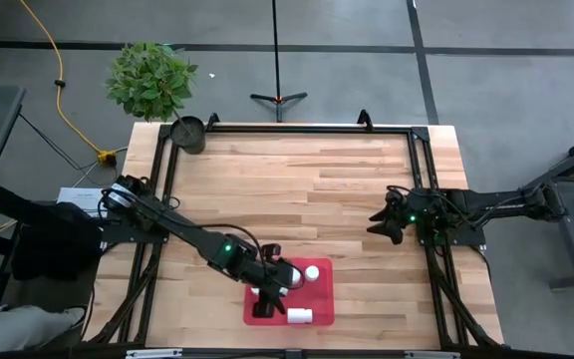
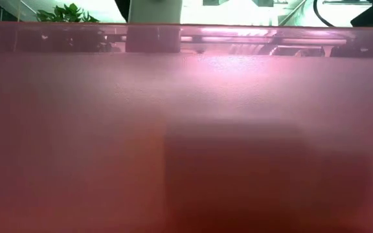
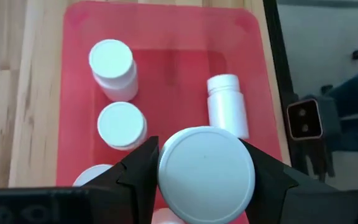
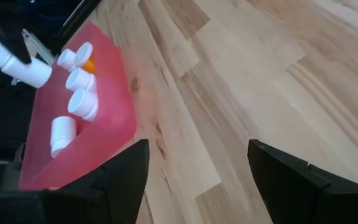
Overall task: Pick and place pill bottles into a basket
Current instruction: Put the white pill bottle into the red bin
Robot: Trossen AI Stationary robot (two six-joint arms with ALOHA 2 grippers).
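The basket is a shallow red tray (image 1: 319, 299) near the table's front edge. My left gripper (image 1: 279, 279) hangs over it, shut on a white pill bottle (image 3: 206, 174). Four white-capped bottles (image 3: 112, 62) (image 3: 122, 124) stand in the tray, and another (image 3: 227, 106) lies on its side there. One cap (image 3: 95, 175) shows partly behind a finger. In the right wrist view one standing bottle has an orange body (image 4: 89, 65). My right gripper (image 1: 385, 221) is open and empty over bare table at the right. My left gripper pinches the white bottle between its two fingers (image 3: 143, 169), which sit on opposite sides just behind its cap (image 3: 206, 155). It comes from above, over the tray. In the right wrist view the bottle (image 4: 18, 66) is tilted and lifted clear of the tray.
A small dark round pot (image 1: 187, 134) stands at the table's far left corner, with a leafy plant (image 1: 151, 78) growing from it. A black frame (image 1: 297, 130) edges the table. The low view is filled by the tray's red wall (image 2: 186, 129).
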